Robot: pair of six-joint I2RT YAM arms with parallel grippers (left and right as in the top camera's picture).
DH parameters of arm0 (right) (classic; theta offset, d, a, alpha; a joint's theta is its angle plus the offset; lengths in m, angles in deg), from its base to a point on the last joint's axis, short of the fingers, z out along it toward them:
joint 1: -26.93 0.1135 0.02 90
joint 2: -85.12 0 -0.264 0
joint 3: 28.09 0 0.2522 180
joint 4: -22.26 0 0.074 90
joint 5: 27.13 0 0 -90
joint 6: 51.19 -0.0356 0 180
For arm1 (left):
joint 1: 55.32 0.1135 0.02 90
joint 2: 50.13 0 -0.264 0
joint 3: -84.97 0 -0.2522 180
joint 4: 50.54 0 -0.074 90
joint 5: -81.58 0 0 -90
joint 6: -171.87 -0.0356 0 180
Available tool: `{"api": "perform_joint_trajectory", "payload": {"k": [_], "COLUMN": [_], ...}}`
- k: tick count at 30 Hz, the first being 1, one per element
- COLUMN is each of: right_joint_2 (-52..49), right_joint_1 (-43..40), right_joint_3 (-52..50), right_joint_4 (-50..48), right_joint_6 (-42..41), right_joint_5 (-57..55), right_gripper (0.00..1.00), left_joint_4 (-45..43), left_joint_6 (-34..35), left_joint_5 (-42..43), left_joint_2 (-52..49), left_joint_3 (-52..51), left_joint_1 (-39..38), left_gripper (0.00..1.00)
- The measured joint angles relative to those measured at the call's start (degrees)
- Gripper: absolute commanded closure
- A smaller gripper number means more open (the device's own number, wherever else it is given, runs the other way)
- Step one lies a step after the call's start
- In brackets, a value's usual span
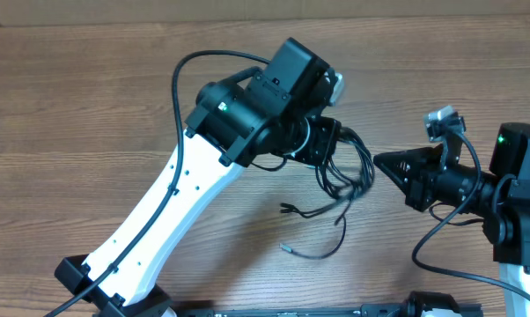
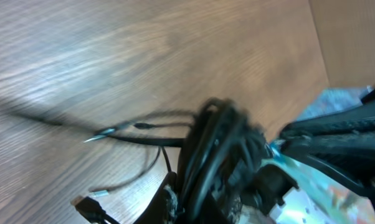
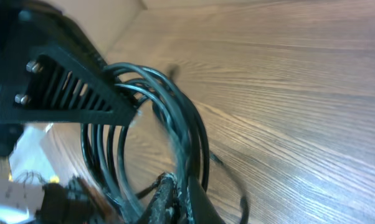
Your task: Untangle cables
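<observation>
The cables (image 1: 346, 169) are thin black cords bunched in a tangle between my two grippers, lifted off the wooden table. My left gripper (image 1: 328, 145) is shut on the bundle; the left wrist view shows the coils (image 2: 217, 155) packed between its fingers (image 2: 170, 200). My right gripper (image 1: 377, 164) points left toward the tangle's right side. In the right wrist view it (image 3: 182, 198) is shut just short of the looped cables (image 3: 147, 118), with the left gripper (image 3: 63, 90) just beyond. Loose ends with small plugs (image 1: 287, 209) hang in the air above the table.
A second loose cable end (image 1: 287, 247) hangs in the air below the tangle. The left arm's white link (image 1: 159, 211) crosses from the bottom left. The right arm's base (image 1: 520, 211) stands at the right edge.
</observation>
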Motion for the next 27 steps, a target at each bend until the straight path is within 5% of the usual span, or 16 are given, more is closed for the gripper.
{"api": "perform_joint_trajectory", "payload": {"k": [6, 10, 14, 20, 27], "right_joint_2": [0.00, -0.02, 0.00, 0.00, 0.00], "right_joint_1": [0.00, 0.00, 0.00, 0.00, 0.00], "right_joint_3": [0.00, 0.00, 0.00, 0.00, 0.00], "right_joint_4": [-0.48, -0.33, 0.07, 0.74, 0.63], "right_joint_6": [-13.29, -15.32, -9.73, 2.62, 7.61], "right_joint_5": [-10.78, -13.62, -9.55, 2.25, 7.69], "right_gripper": [0.96, 0.66, 0.47, 0.48, 0.58], "left_joint_4": [0.96, 1.11, 1.40, 1.55, -0.15], "left_joint_6": [1.42, 0.22, -3.87, -9.01, -10.23], "left_joint_5": [-1.51, -1.53, -1.57, -0.02, 6.69], "left_joint_2": [0.00, 0.00, 0.00, 0.00, 0.00], "left_joint_3": [0.00, 0.00, 0.00, 0.00, 0.00], "left_joint_1": [0.61, 0.61, 0.61, 0.61, 0.61], "left_gripper": [0.96, 0.96, 0.96, 0.96, 0.96]}}
